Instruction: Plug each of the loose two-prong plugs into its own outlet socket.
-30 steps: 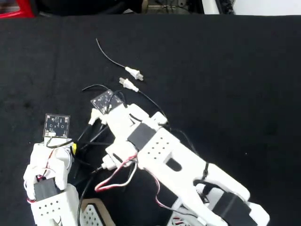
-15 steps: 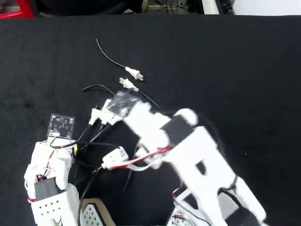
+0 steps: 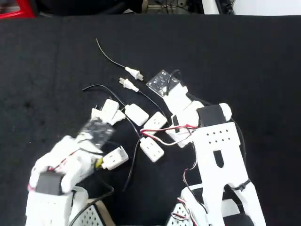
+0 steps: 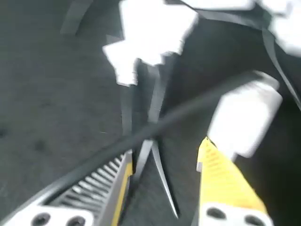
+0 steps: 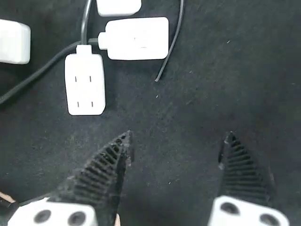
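Note:
Two loose two-prong plugs (image 3: 134, 73) (image 3: 128, 84) lie on their black leads at the back of the black table. Several white outlet sockets (image 3: 136, 114) are scattered just in front of them. My right gripper (image 3: 169, 92) (image 5: 176, 141) hangs open and empty over bare cloth to the right of the plugs; a four-slot socket (image 5: 84, 84) and another socket (image 5: 136, 38) lie ahead of it. My left gripper (image 3: 98, 160) (image 4: 164, 155) is open low over the sockets' left side. A black cable (image 4: 155, 125) crosses between its fingers, and a white socket (image 4: 244, 117) (image 3: 115, 157) lies beside its yellow finger.
Black leads loop among the sockets (image 3: 99, 87). The arms' red and white wires (image 3: 160, 139) trail over the front sockets. The table's (image 3: 244, 61) right half and back left are bare black cloth.
My right arm has swung from over the sockets to the right, uncovering them. My left arm has moved right and forward, towards the sockets.

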Motion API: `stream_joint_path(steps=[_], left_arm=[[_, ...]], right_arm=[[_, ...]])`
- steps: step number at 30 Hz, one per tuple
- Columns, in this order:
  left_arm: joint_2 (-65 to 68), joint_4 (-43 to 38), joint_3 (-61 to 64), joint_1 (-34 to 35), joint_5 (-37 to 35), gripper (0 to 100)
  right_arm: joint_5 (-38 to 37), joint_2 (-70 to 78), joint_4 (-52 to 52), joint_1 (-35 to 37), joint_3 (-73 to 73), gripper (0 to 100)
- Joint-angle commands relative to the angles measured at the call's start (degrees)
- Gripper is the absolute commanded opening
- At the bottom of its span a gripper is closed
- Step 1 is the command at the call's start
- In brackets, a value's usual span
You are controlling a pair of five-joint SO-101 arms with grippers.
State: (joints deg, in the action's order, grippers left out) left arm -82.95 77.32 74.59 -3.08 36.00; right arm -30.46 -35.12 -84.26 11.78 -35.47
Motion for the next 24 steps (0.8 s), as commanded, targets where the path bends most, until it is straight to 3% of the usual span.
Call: stream_joint_path(steps=[1,5,15,24], left_arm=[[13.80,-2.99,-4.53,-4.26,5.98,22],[22.59,-10.02,-4.00,-8.57,10.90,22],[28.04,-24.79,-2.33,-17.63,2.64,22],[41.49,-32.79,-2.33,-16.84,2.81,22]], right_arm=[[-0.26,-0.04,1.32,-1.14,0.13,28.6],[-0.35,0.13,1.76,-1.05,0.04,28.6],[2.11,0.13,3.78,-1.32,-0.04,28.6],[2.81,0.13,4.57,-1.05,-0.04,28.6]])
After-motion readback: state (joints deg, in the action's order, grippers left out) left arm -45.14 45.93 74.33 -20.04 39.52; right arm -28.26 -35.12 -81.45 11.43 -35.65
